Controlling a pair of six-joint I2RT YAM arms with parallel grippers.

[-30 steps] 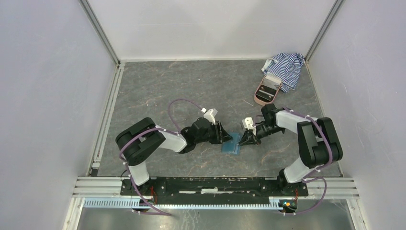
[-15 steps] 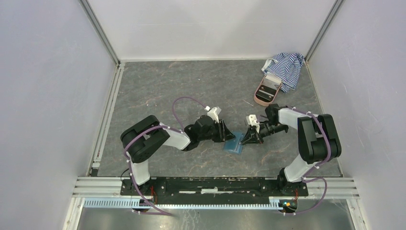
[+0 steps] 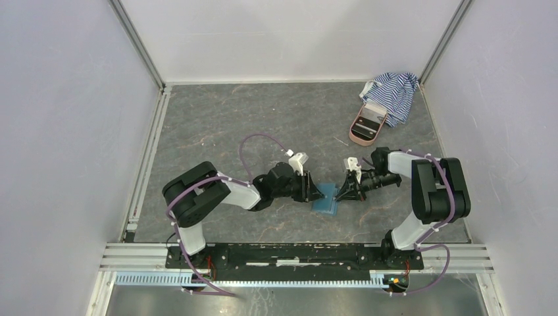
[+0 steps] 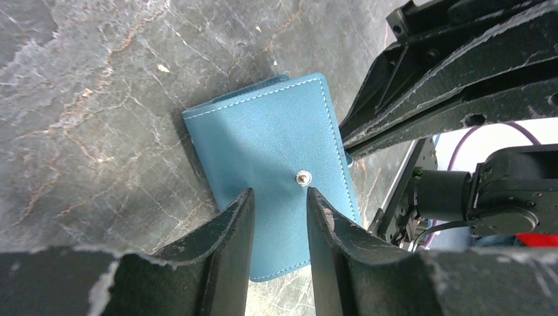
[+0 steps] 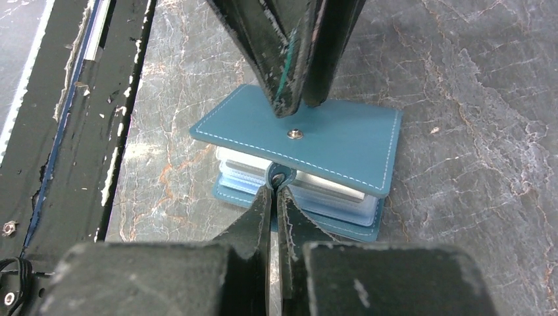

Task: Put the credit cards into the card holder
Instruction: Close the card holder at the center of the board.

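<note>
1 teal card holder (image 3: 325, 199), mid-table (image 3: 263, 118), betw. 2 grippers.
Lies flat, cover over a stack of pale sleeves (image 5: 329, 187); 1 snap stud (image 5: 295, 134) on cover. L gripper (image 4: 275, 197): jaws part-open, gripping nothing, tips down on cover beside stud. R gripper (image 5: 275, 191): jaws closed, pinching the 1 snap tab (image 5: 280, 175). Far R corner: 1 pink case (image 3: 366, 124) touching 1 striped cloth (image 3: 393, 92).

My fingers (image 4: 227, 243) stand parted over the closed wallet (image 4: 263, 125), its snap (image 4: 303, 176) just past my right-hand tip. The right gripper (image 4: 345, 148) meets the wallet's right edge on the table (image 4: 85, 131).
</note>
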